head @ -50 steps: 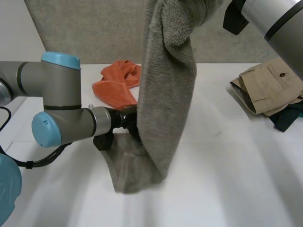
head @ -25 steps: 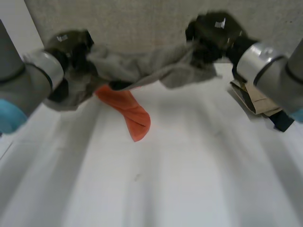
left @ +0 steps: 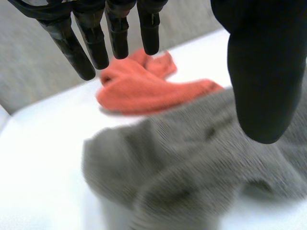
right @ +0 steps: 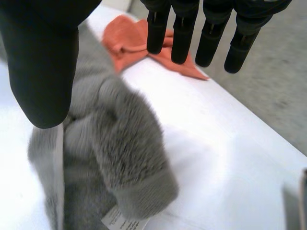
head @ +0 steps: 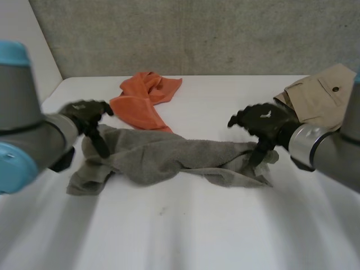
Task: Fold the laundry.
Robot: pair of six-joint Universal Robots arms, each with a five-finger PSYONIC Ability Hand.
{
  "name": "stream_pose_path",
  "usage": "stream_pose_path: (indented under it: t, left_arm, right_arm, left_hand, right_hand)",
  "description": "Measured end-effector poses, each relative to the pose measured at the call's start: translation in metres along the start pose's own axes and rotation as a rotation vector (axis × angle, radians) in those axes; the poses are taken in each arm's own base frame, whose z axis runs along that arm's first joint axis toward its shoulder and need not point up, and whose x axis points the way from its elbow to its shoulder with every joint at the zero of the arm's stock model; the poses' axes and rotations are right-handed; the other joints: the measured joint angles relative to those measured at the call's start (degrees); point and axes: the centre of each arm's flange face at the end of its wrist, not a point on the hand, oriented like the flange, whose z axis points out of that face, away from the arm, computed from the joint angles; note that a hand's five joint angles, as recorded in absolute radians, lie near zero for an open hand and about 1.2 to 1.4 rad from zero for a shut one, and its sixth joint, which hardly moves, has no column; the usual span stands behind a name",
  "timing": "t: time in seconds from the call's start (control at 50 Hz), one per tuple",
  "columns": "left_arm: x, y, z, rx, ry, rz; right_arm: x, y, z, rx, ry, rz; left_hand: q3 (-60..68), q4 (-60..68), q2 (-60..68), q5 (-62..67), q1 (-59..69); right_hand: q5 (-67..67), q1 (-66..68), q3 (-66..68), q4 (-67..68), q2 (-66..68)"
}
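The fingers (left: 96, 43) of the left hand (head: 84, 115) are straight and stand wide apart from the thumb (left: 256, 86); nothing is held between them. They point down at the left end of the grey towel (head: 163, 157), and in the left wrist view this end lies bunched under the palm. Whether a fingertip touches the fabric cannot be told. The fingers (right: 181, 38) of the right hand (head: 264, 121) are also straight and wide from the thumb (right: 45, 62), and they hold nothing. This hand hangs over the right end of the grey towel, where the fabric is rolled into a thick fold. A small white label (right: 114, 219) shows at the edge of that fold in the right wrist view.

The grey towel lies crumpled on the white counter (head: 197, 225), stretched in a long band from one hand to the other. Beyond it, toward the back of the counter, lies an orange cloth (head: 143, 101) in a loose heap, its near tip just beside the towel's far edge. Beige trousers (head: 318, 95), folded, lie at the right side of the counter, behind the right hand. The left arm (head: 22, 140) comes in from the left side and the right arm (head: 329, 149) from the right.
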Motion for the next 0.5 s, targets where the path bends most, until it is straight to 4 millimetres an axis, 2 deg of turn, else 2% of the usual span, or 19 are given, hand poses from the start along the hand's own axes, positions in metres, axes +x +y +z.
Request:
stream_pose_path:
  t: [0.1, 0.2, 0.34, 0.5]
  left_arm:
    - [-0.025, -0.018, -0.006, 0.041, -0.013, -0.032]
    - [-0.052, -0.021, 0.000, 0.012, -0.037, -0.051]
    - [-0.077, 0.005, 0.016, -0.180, -0.045, -0.073]
    - [-0.083, 0.041, 0.037, -0.342, -0.007, -0.070]
  right_arm:
    - [0.012, -0.024, -0.015, -0.013, 0.073, 0.141]
    - [0.025, -0.039, -0.019, -0.060, 0.128, 0.250]
    - [0.039, -0.037, -0.002, -0.177, 0.144, 0.306]
    - [0.040, -0.016, 0.022, -0.308, 0.121, 0.310]
  left_hand:
    - [0.0, 0.0, -0.1, 0.0, 0.0]
    - [0.3, 0.4, 0.3, 0.4, 0.2]
    - [1.0, 1.4, 1.0, 1.7, 0.2]
    - [1.6, 1.4, 1.3, 1.7, 0.2]
  right_hand:
    - [-1.7, -1.4, -2.9, -1.4, -1.0]
    - [-1.7, -1.4, -2.9, -1.4, -1.0]
    - [-1.7, -1.4, -2.9, -1.4, -1.0]
    - [-1.6, -1.4, -2.9, -1.4, -1.0]
